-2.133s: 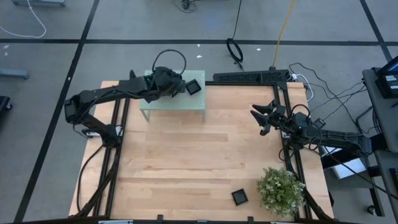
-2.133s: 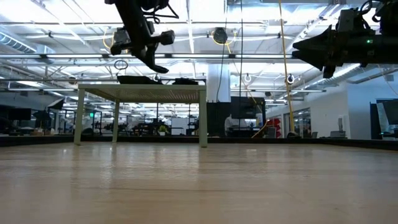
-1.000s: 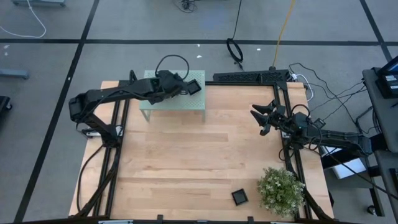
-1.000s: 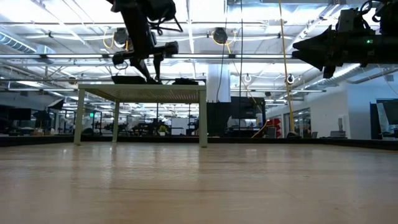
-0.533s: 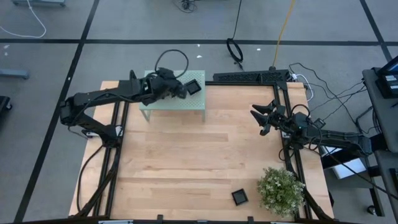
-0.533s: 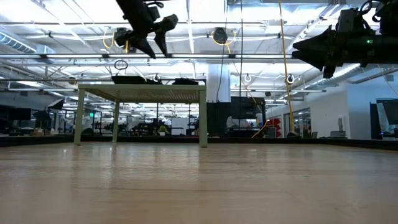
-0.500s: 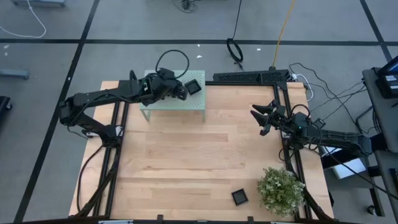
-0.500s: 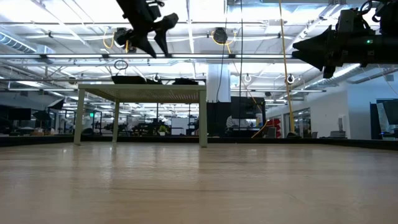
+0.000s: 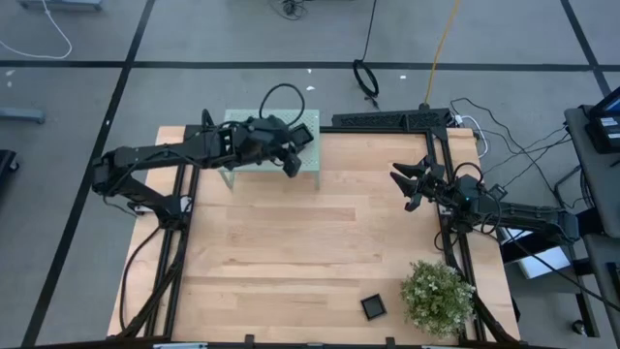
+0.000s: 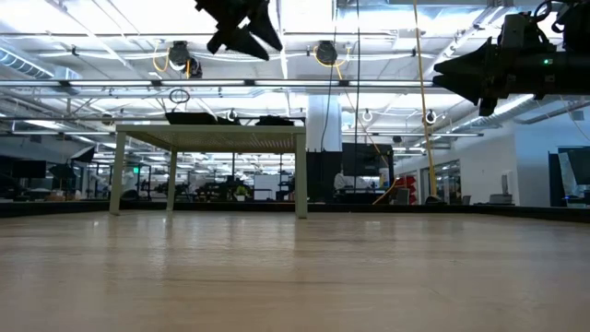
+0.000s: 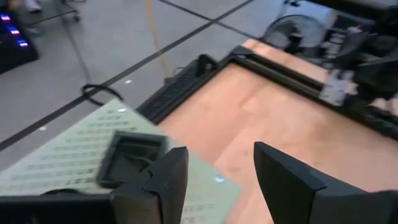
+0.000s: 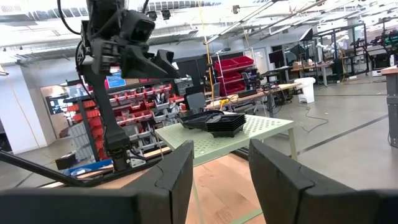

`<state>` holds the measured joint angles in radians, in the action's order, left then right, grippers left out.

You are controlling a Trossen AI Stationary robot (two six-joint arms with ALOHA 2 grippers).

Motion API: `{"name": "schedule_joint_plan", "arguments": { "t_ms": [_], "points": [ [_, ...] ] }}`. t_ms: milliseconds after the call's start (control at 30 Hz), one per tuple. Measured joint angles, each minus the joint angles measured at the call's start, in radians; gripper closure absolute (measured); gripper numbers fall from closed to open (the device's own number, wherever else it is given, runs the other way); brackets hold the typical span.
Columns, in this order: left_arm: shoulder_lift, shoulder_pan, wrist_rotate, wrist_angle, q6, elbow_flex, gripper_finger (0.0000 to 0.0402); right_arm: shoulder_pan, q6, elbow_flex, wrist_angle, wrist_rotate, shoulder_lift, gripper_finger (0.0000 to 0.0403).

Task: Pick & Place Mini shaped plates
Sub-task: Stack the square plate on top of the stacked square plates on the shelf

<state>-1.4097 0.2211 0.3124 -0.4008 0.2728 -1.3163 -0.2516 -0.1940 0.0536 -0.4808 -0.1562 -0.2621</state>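
Observation:
On the green perforated platform (image 9: 308, 174) at the table's far left lie mini shaped plates: a square black one (image 11: 130, 158) near the platform's far right corner (image 9: 304, 135), and a low black stack (image 12: 214, 122) on its top. Another square plate (image 9: 373, 307) lies flat on the table near the front edge. My left gripper (image 9: 293, 163) hovers open, high above the platform's right part (image 10: 244, 28), with nothing between its fingers. Over the table's right side, my right gripper (image 9: 407, 184) waits open in the air.
A small potted plant (image 9: 438, 296) stands at the table's front right, close to the lone plate. Black rails (image 9: 387, 120) run along the far right edge. The wide wooden middle of the table (image 9: 310, 252) is bare.
My left gripper has risen from the platform's top, with its fingers now wider apart, and has swung toward the table's right edge and a little toward the near edge. What lies at the left on the platform has shifted a little to the left; the plates at the right lie as before.

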Motion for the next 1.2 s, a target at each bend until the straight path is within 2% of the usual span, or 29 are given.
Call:
{"name": "schedule_joint_plan", "arguments": {
  "t_ms": [167, 500, 600, 767, 833, 933, 1033, 1200],
  "points": [
    [0.0, -0.035, -0.051, 0.038, 0.039, 0.0, 0.0215, 0.0, 0.0, 0.0, 0.0, 0.0, 0.0, 0.0261],
    [0.0, -0.177, -0.049, 0.168, 0.153, 0.0, 0.0215, -0.002, -0.006, 0.0, -0.042, -0.004, 0.0, 0.0261],
    [0.0, -0.23, -0.043, 0.216, 0.214, 0.0, 0.0215, 0.001, -0.116, 0.0, -0.104, 0.004, 0.0, 0.0261],
    [0.0, -0.311, -0.042, 0.292, 0.27, 0.0, 0.0215, 0.005, -0.412, 0.0, -0.215, -0.002, 0.0, 0.0261],
    [0.0, -0.343, -0.042, 0.31, 0.3, 0.0, 0.0215, 0.005, -0.47, 0.0, -0.253, -0.004, -0.001, 0.0261],
    [0.0, -0.387, -0.041, 0.309, 0.336, 0.0, 0.0215, 0.005, -0.462, 0.0, -0.287, -0.005, -0.001, 0.0261],
    [0.0, -0.426, -0.039, 0.309, 0.367, 0.0, 0.0215, 0.005, -0.379, 0.0, -0.292, -0.006, -0.002, 0.0261],
    [0.0, -0.489, 0.032, 0.309, 0.428, 0.0, 0.0215, 0.005, -0.337, 0.0, -0.293, 0.006, -0.002, 0.0261]
  ]
}}
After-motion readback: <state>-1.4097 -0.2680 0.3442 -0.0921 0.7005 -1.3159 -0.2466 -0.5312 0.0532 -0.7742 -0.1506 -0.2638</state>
